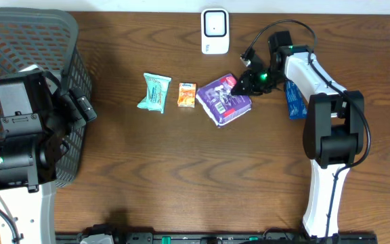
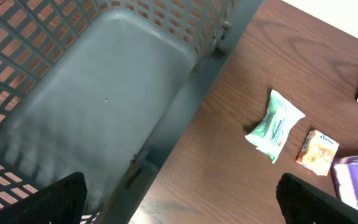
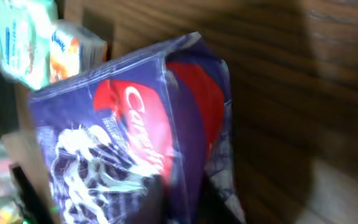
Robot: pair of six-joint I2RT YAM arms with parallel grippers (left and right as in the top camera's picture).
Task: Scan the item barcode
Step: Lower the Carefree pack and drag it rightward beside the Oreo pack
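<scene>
We see the right gripper [image 1: 241, 83] at the upper-right corner of the purple packet [image 1: 223, 100], fingers clenched on its edge. In the right wrist view the packet [image 3: 135, 137] fills the lower left and middle of the frame, red lettering up; the pinch itself is hidden there. Packet sits mid-table [image 1: 181, 169], just below the white scanner [image 1: 214, 30], w/ the orange box [image 1: 187, 95] touching its left side and the green packet [image 1: 156, 92] further left. A blue pack [image 1: 294, 100] lies by the right arm. Left gripper [image 2: 180, 180] hangs over the basket [image 1: 19, 34] edge, fingers [image 2: 61, 199] spread wide, holding nothing.
</scene>
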